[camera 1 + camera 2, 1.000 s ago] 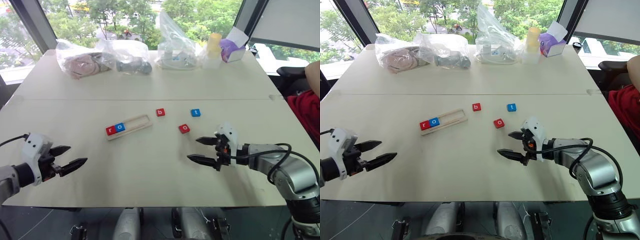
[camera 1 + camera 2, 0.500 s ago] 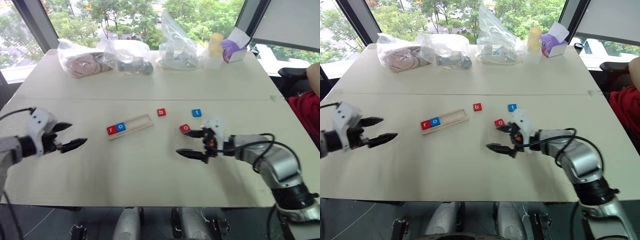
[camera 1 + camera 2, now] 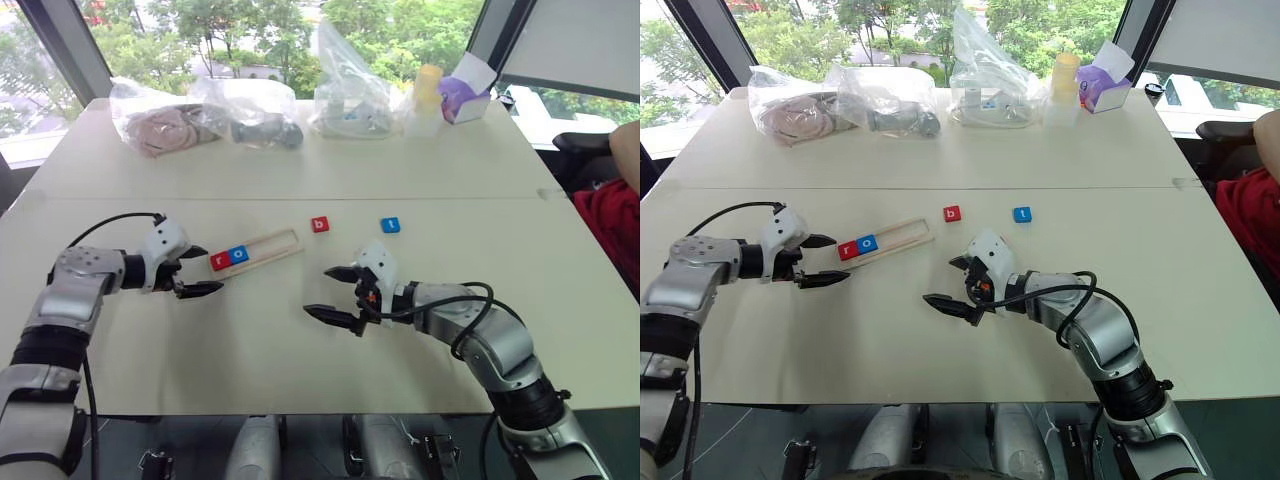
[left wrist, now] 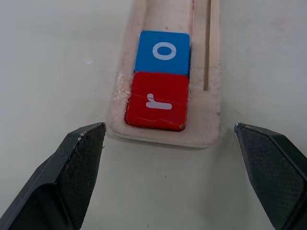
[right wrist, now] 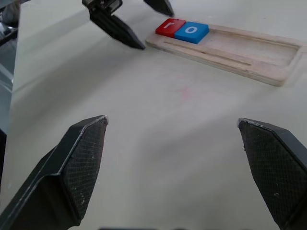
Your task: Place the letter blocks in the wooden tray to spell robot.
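The left hand (image 3: 196,272) is held wide open and empty just beside the left end of the wooden tray (image 3: 272,247), which lies on the surface (image 3: 250,340). A red r block (image 3: 221,261) and a blue o block (image 3: 239,254) are seated at that end. The right hand (image 3: 338,294) is spread open, gripping nothing. Beyond it, a red b block (image 3: 320,224) and a blue t block (image 3: 390,225) lie apart from the tray.
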Controlling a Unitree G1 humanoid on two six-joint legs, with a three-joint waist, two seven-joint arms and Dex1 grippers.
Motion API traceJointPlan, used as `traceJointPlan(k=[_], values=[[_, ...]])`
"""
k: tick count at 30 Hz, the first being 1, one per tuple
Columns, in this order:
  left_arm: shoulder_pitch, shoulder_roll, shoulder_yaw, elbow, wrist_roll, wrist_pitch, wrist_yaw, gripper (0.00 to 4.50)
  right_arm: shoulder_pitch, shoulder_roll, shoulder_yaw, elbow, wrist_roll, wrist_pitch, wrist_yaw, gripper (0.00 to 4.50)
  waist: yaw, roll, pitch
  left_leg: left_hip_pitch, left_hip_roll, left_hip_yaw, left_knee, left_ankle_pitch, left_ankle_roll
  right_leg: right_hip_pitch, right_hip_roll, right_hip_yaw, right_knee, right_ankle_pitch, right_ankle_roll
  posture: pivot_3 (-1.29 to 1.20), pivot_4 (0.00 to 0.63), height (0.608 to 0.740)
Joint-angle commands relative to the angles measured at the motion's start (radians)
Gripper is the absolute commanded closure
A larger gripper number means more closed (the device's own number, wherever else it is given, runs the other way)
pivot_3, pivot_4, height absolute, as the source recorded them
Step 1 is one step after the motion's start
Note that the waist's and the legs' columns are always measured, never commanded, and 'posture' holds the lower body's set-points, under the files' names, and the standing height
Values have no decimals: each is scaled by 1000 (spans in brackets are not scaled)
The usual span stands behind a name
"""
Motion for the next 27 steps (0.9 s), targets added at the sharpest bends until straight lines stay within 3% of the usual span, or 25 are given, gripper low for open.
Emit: traceJointPlan(k=[1,11,14,15,16,23,27], values=[[-47,-28,-23,92,45,-77,-5,0,10,4,-14,-53,0,-2,-23,34,0,0,0,0,0,0,0,0,0,0,0,0,0,0,0,0,150,740],[-63,-112,-94,236,134,-200,-23,0,13,-3,-18,-40,-12,-17,-31,34,7,5,-7,3,0,0,2,0,0,4,1,0,1,0,0,0,150,740],[-54,-118,-99,253,148,-228,-35,831,15,-7,-21,-39,-16,-19,-29,0,8,10,-15,4,0,0,2,0,0,5,0,1,0,0,0,0,150,740],[-50,-120,-97,253,145,-227,-40,1307,18,-10,-23,-39,-18,-21,-28,0,8,10,-17,5,0,0,2,0,0,6,0,1,0,0,0,0,150,740],[-48,-121,-94,253,143,-224,-43,1418,19,-12,-25,-39,-19,-21,-28,0,8,10,-17,6,0,0,2,0,0,7,0,1,0,0,0,0,150,740],[-48,-113,-86,190,134,-209,-56,1418,36,-38,-77,-29,-10,-22,-32,0,6,10,-18,11,0,1,0,0,0,11,0,2,0,0,-1,0,150,740],[13,-77,-82,-27,70,-172,-152,1418,65,-61,-168,-21,-2,-22,-47,0,3,10,-17,11,2,2,-1,0,0,10,0,4,0,0,-1,0,150,740]])
